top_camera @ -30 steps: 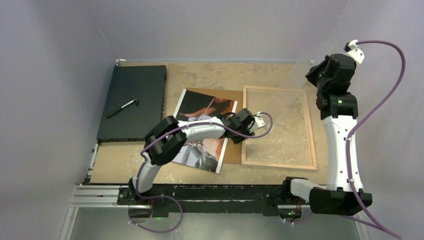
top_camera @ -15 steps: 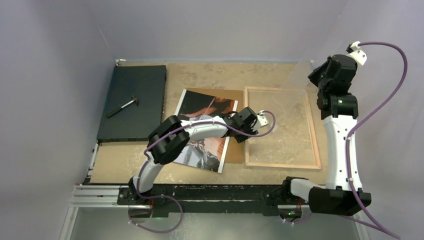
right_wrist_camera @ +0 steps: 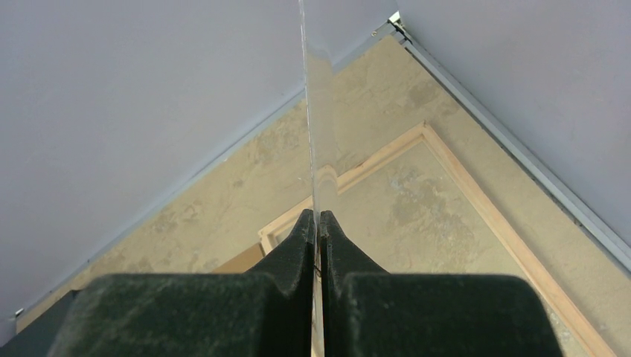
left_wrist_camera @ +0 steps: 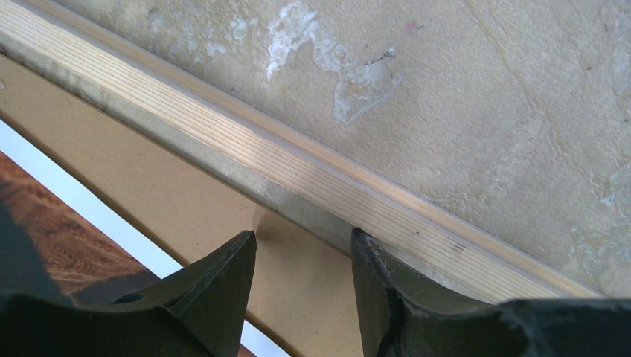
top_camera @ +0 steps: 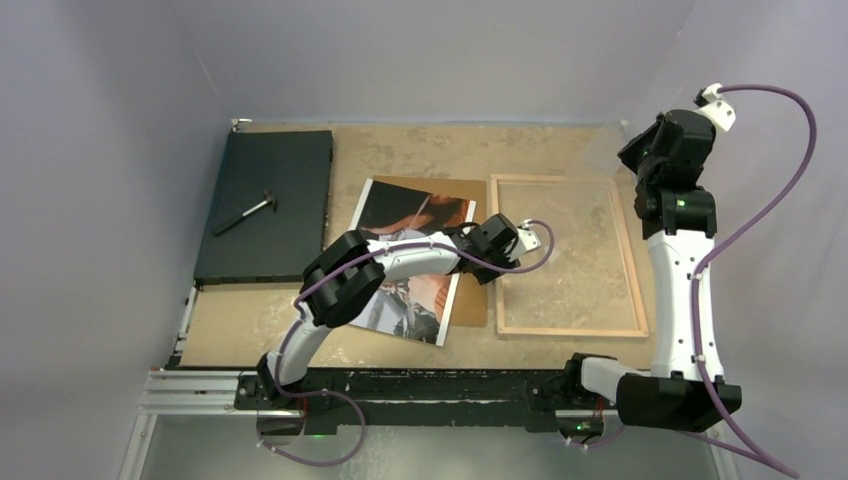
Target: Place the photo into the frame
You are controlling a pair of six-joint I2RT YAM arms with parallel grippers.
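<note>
Top view: one glossy reddish-brown photo (top_camera: pixel 400 210) lies on one brown fibreboard panel (top_camera: pixel 470 300) on the counter (top_camera: pixel 430 150), just left of one light wooden frame (top_camera: pixel 570 330). One flat black board (top_camera: pixel 265 200) sits far left.
Left wrist: left fingers (left_wrist_camera: pixel 223 282) apart beside the frame's rail.
Right wrist: right fingers (right_wrist_camera: pixel 290 253) clamped on one thin clear pane (right_wrist_camera: pixel 306 111).

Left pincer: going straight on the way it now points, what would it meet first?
Most likely the near wooden rail of the frame, just beyond the open left pincer; depth is unclear.
</note>
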